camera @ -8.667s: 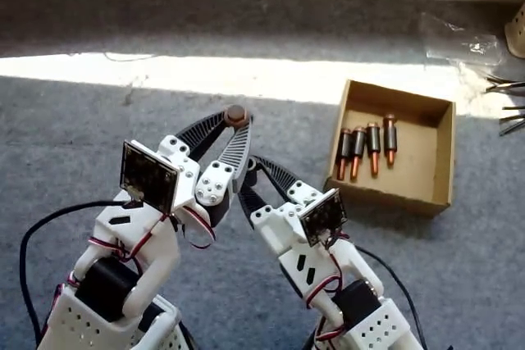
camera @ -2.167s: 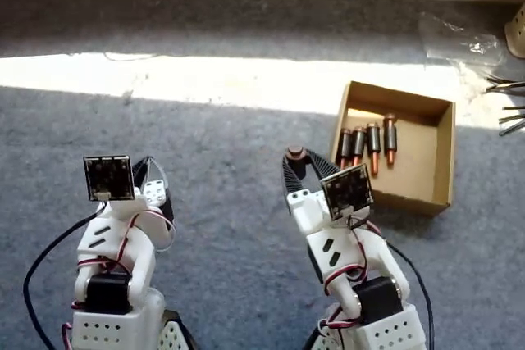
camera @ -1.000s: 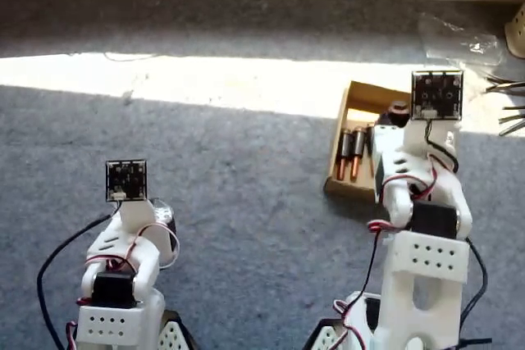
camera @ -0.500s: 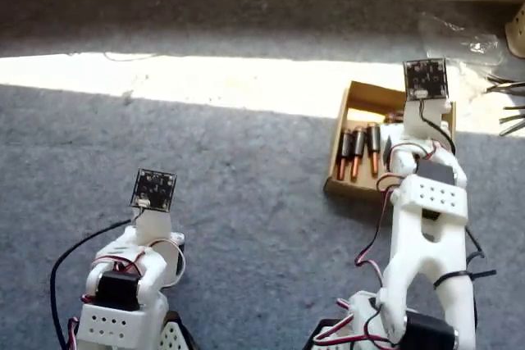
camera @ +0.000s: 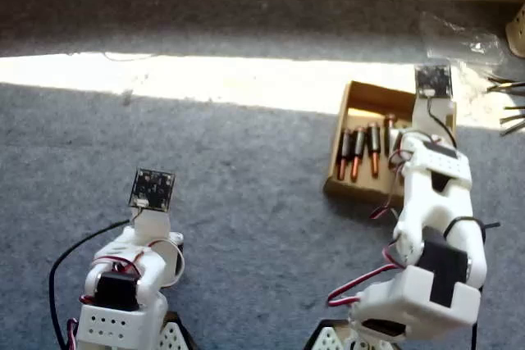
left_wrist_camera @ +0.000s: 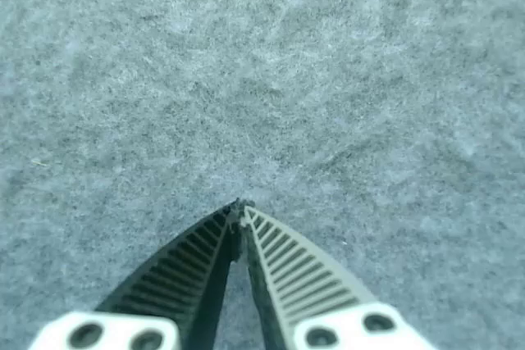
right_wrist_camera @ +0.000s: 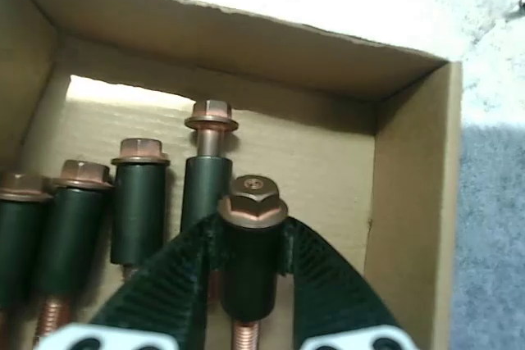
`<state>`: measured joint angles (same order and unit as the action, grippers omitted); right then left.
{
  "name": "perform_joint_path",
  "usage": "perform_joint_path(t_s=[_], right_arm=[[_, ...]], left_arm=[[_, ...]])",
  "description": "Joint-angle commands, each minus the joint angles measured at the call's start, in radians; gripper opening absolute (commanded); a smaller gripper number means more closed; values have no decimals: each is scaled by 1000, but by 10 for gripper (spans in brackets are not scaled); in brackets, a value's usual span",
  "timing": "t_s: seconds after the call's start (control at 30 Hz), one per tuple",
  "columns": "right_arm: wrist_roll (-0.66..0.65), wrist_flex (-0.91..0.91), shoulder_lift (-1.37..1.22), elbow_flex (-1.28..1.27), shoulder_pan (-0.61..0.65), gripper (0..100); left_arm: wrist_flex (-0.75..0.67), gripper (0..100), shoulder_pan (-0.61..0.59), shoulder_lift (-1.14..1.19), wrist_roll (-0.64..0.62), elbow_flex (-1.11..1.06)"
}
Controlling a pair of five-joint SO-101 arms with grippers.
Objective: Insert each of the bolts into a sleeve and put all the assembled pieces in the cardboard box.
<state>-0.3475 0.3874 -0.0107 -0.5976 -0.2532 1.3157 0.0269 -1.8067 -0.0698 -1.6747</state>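
My right gripper is shut on an assembled piece, a copper bolt in a dark sleeve, held inside the cardboard box. Beside it, several more assembled pieces lie in a row on the box floor. In the high view the right arm stretches over the cardboard box, where the assembled pieces lie side by side. My left gripper is shut with nothing in it, pointing down close to the grey carpet. The left arm is folded back at the near left.
A clear plastic bag and some metal tools lie past the box at the far right. A sunlit strip crosses the carpet. Open carpet lies between the two arms.
The right arm has reached further over the box and dropped lower, bringing the held piece down inside. The left arm has folded back and dropped close to the carpet.
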Motion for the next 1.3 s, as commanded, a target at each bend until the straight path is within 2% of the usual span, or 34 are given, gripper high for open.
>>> perform_joint_path(t_s=[0.0,0.2,0.37,0.47,0.6,0.77,0.87,0.97,1.07,1.27], right_arm=[[-18,-28,-50,93,-18,4],[-18,-27,-131,125,-18,15],[-18,-27,-133,122,-16,156],[-15,-27,-131,124,-16,184],[-12,-27,-101,122,-16,184],[-12,-22,65,111,-4,183],[-12,67,182,76,18,146],[-12,173,311,67,65,74],[-12,246,440,61,124,20],[-12,418,700,62,249,4]], left_arm=[[6,5,-7,-12,6,-21],[11,5,-5,-12,9,-21],[11,5,-5,-12,11,-21],[11,5,-5,-12,11,-21],[11,5,-5,-12,11,-21],[11,5,-2,-12,6,-21],[11,5,-1,-12,-12,-21],[5,5,-7,-12,-104,-21],[5,5,-5,-12,-114,-21],[11,5,-1,-12,-114,-21]])
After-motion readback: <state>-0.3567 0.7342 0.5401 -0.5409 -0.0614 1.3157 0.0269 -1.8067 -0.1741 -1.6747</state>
